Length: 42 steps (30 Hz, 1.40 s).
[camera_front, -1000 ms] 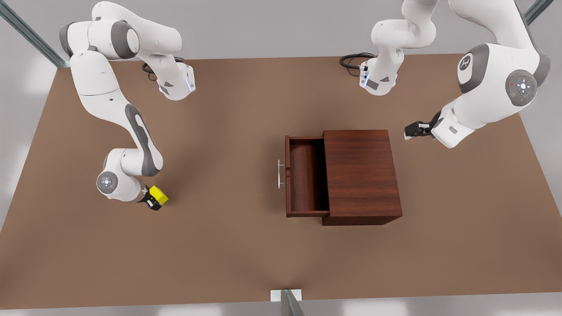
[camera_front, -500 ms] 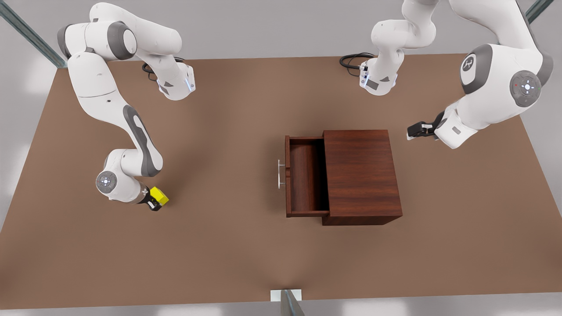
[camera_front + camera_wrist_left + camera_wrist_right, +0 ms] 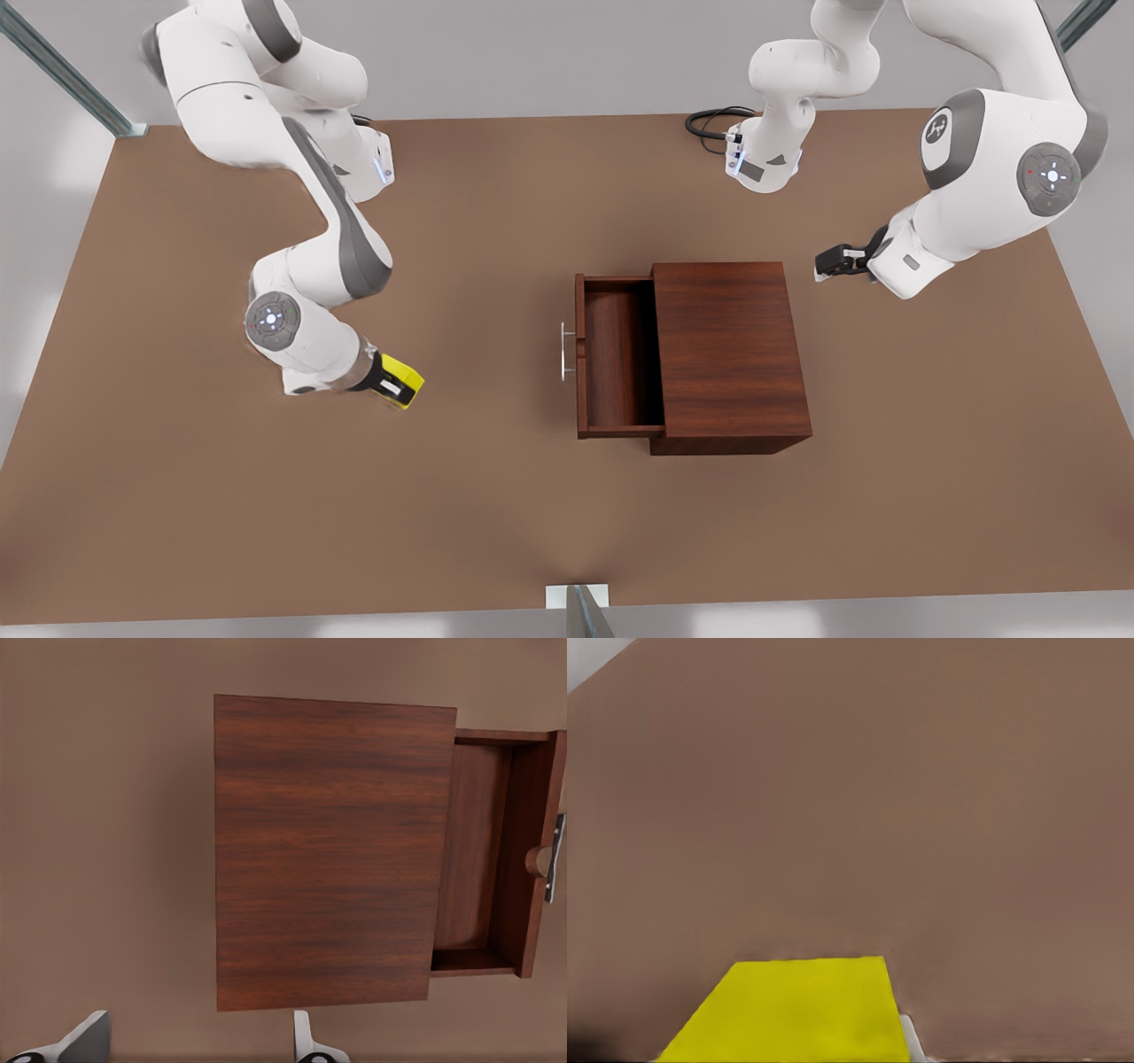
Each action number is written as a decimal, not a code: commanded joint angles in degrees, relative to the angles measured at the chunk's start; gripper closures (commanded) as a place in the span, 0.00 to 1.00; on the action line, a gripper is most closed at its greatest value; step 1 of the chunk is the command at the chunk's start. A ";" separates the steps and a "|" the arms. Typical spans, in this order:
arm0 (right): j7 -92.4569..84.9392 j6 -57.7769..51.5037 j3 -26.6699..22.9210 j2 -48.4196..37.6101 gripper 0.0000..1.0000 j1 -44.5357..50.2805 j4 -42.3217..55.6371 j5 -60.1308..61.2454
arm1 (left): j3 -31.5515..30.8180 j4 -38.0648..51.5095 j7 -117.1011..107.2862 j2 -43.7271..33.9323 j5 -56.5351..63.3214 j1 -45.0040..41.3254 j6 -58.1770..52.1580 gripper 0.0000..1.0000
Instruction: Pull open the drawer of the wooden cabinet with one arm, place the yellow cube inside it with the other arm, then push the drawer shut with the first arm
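- The right gripper point(image 3: 400, 383) is closed on the yellow cube point(image 3: 403, 379), above bare bench point(image 3: 496, 514).
- The left gripper point(image 3: 819, 266), fingers apart, holds nothing beside the wooden cabinet point(image 3: 726, 354).
- The drawer point(image 3: 616, 354) stands pulled out.

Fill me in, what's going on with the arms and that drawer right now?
The right gripper is shut on the yellow cube, carrying it above the table at the front view's left, short of the wooden cabinet. The drawer is pulled open with nothing in it. The left gripper waits open behind the cabinet at the front view's right, looking down on its top.
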 commanded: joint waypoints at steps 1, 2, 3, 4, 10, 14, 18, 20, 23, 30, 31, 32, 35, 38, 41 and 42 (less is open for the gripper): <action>28.43 -12.00 0.22 1.29 0.47 4.33 3.58 0.79 | -0.05 0.03 0.19 -0.05 0.03 0.28 -0.08 0.00; 31.77 -12.08 0.22 2.70 0.47 7.14 5.86 0.79 | -0.05 0.03 0.19 -0.05 0.03 0.28 0.00 0.00; 34.85 -14.10 0.22 4.89 0.47 9.60 8.85 0.61 | 0.04 0.03 0.19 -0.05 0.03 0.28 0.00 0.00; 37.48 -14.90 0.22 6.74 0.47 11.71 11.40 0.61 | -0.05 0.03 0.19 -0.05 0.03 0.28 0.00 0.00; 50.05 -16.66 -1.01 16.58 0.47 24.28 26.87 0.43 | -0.05 0.03 0.19 -0.05 0.03 0.28 0.00 0.00; 54.54 -15.78 -1.19 19.92 0.46 29.47 31.62 0.35 | -0.22 0.03 0.19 -0.05 0.03 0.28 0.00 0.00; 55.51 -13.85 -3.55 23.96 0.46 33.86 34.78 0.26 | -0.22 0.03 0.19 -0.05 0.12 0.28 0.00 0.00; 55.59 -13.05 -5.67 25.73 0.45 36.41 36.71 0.26 | -0.22 0.03 0.11 0.03 0.03 0.28 0.00 0.00; 56.47 -11.12 -6.28 27.04 0.45 36.41 39.53 0.26 | -0.22 0.03 0.11 0.03 0.12 0.28 0.00 0.00; 57.09 -9.36 -8.04 27.40 0.00 37.73 40.49 0.17 | -0.31 0.03 -1.04 0.12 0.03 0.20 0.09 0.00; 57.09 -9.36 -8.04 27.40 0.00 37.64 40.49 0.17 | -1.19 0.03 -1.04 0.21 0.12 0.20 0.09 0.00; 57.18 -9.45 -8.04 27.40 0.00 37.64 40.49 0.17 | -1.45 -0.06 -1.12 0.30 0.21 -0.68 0.09 0.00; 56.91 -9.89 -8.13 27.22 0.00 37.38 40.49 0.08 | -1.54 0.38 -3.06 0.83 3.02 -4.02 0.18 0.00; 41.49 -24.70 -7.87 21.69 0.00 23.70 40.41 0.08 | -1.63 8.71 -21.83 2.57 6.97 -16.56 -0.08 0.00; -9.77 -36.44 -7.08 10.18 0.00 -3.13 28.03 -4.49 | -1.54 23.05 -46.11 13.91 10.75 -29.59 0.35 0.00; -20.21 -33.11 -7.16 6.23 0.00 -6.29 21.37 -6.32 | -1.54 26.11 -51.63 16.45 10.84 -31.52 1.14 0.00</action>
